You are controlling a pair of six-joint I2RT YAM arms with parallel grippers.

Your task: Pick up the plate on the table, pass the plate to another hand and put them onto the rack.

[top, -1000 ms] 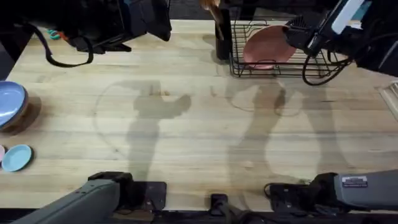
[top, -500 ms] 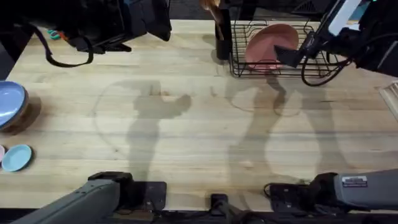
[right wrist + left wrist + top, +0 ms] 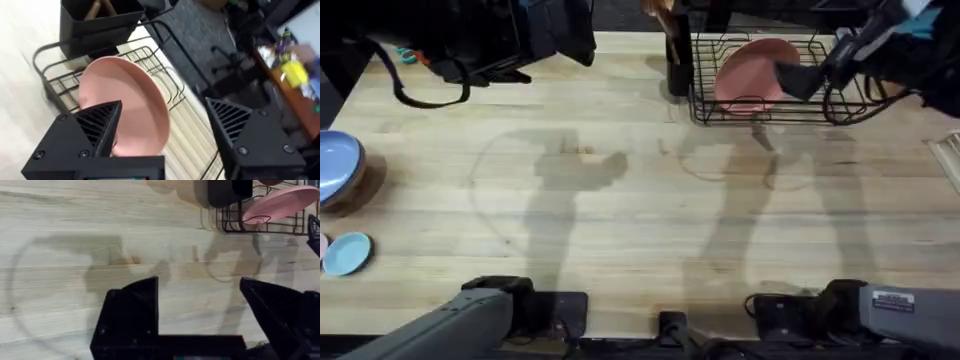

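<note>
Leaning tilted, pink plate [image 3: 752,72] half-fills rack [image 3: 720,110].

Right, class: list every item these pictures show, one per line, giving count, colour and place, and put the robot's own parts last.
plate: one, pink, leaning in the rack
rack: one, black wire, far right of the table
utensil holder: one, black, at the rack's left end
bowl: one, blue, table's left edge
small dish: one, light blue, near the bowl
table: one, pale wood planks
left gripper: one, black, open above bare table
right gripper: one, black, open beside the plate
</note>
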